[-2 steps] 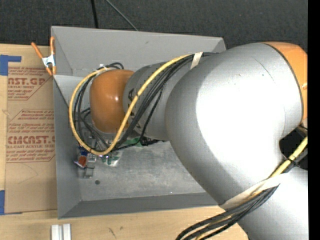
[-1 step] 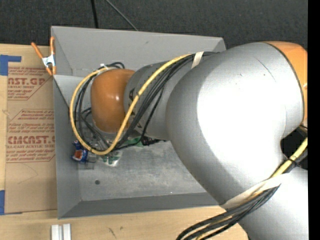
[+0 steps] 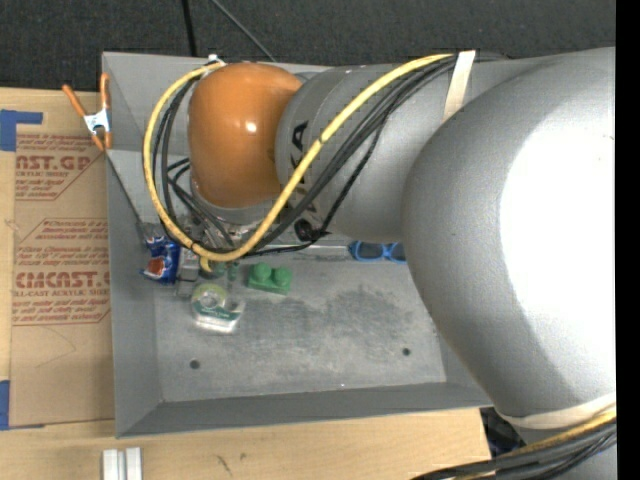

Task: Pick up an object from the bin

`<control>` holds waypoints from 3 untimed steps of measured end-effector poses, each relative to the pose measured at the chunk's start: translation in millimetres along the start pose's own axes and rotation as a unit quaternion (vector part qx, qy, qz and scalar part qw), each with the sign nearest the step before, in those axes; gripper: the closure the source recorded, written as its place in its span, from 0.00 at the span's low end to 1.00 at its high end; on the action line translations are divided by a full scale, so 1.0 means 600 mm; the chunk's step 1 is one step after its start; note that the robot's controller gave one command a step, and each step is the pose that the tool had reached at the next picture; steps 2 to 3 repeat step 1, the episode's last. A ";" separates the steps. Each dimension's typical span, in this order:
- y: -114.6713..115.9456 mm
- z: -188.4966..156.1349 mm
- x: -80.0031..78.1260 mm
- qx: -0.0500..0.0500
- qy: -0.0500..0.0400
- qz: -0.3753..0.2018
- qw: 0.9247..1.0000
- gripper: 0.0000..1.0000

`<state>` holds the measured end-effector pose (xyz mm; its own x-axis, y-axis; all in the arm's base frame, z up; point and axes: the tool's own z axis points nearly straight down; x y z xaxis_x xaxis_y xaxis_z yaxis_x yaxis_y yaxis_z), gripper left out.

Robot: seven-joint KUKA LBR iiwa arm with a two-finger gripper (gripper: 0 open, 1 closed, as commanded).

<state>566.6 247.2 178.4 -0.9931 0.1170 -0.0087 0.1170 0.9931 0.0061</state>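
My gripper [image 3: 214,240] hangs low over the left part of the bin, mostly covered from above by the arm's wrist. Just below it lies a small clear plastic piece with a greenish tint [image 3: 215,308] on the bin floor. A green block [image 3: 268,279] rests immediately to the right of the gripper. To its left, against the left wall, sits a small blue, white and red object [image 3: 160,261].
A blue object [image 3: 377,251] pokes out from under the arm near the middle of the bin. The big grey arm covers the bin's right and back. Bare grey floor stretches across the front of the bin.
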 end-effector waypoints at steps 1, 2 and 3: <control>-0.013 -0.099 0.002 0.001 0.000 -0.030 1.000 1.00; -0.013 -0.099 0.002 0.001 0.000 -0.030 1.000 1.00; -0.013 -0.099 0.002 0.001 0.000 -0.030 1.000 1.00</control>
